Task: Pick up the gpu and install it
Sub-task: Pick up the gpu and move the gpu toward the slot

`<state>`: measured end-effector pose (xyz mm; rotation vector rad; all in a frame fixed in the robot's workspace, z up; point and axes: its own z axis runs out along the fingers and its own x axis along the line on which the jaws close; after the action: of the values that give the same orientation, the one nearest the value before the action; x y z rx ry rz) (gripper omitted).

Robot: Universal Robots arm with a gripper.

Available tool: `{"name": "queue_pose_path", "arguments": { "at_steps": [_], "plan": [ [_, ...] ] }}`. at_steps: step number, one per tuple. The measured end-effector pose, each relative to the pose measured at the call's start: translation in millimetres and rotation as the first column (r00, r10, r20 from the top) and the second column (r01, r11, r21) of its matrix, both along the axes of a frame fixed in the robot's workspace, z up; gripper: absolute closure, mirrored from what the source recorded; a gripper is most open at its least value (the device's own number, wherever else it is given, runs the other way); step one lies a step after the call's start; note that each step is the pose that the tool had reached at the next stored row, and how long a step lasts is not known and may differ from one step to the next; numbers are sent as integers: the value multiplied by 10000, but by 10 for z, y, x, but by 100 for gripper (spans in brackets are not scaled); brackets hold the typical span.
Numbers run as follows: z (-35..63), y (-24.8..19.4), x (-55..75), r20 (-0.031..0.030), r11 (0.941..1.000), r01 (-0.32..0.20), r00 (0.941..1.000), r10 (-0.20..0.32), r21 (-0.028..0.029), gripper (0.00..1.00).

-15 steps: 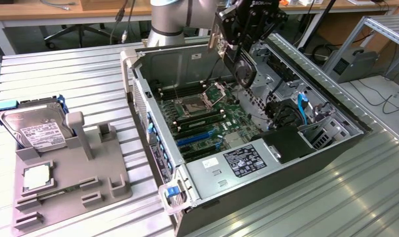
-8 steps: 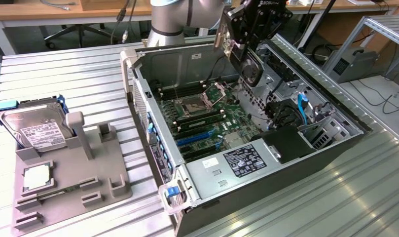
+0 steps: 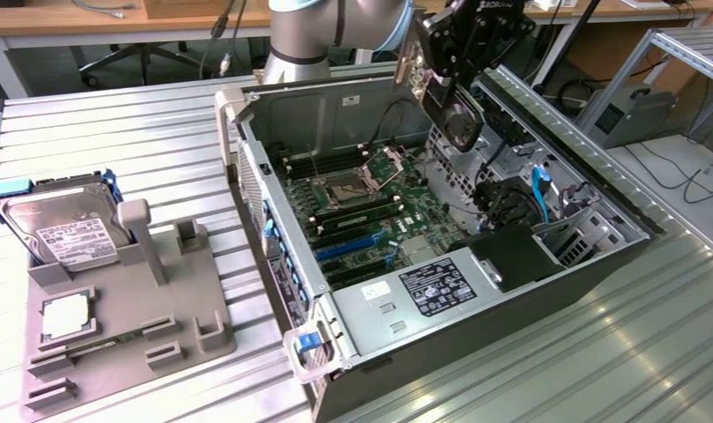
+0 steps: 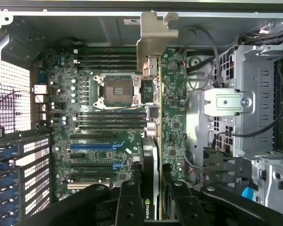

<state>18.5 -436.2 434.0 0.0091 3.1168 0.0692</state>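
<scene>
Clamped the gpu [image 4: 152, 141] in the gripper [image 4: 151, 202], jaws part-way closed against its two faces. Held the card edge-on, metal bracket [image 4: 155, 42] at the end farthest from the fingers [image 4: 127, 202]. From the exterior view, found the gripper [image 3: 468, 53] up high and the gpu [image 3: 456, 128] hanging beneath it, fan face outward. Hovered over the open computer case [image 3: 509, 352], clear of the motherboard [image 4: 66, 136] below. Judged the pickup done and the seating not yet done. Noted blue expansion slots [image 4: 92, 146] unfilled beneath the gripper, off to one side of the card's line. Noted on the worktop [image 3: 156, 132], well apart from the gripper, a hard drive [image 3: 63, 225] standing in a gray holder [image 3: 133, 317] and a small square chip [image 3: 64, 315].
</scene>
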Motion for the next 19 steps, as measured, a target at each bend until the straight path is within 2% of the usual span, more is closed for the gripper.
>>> {"name": "queue_pose_path", "arguments": {
  "at_steps": [10,19],
  "plan": [
    [0,0,211,-1,10000,1,10000,-1,-1,73],
    [0,0,246,0,10000,3,10000,-3,1,73]
  ]
}}
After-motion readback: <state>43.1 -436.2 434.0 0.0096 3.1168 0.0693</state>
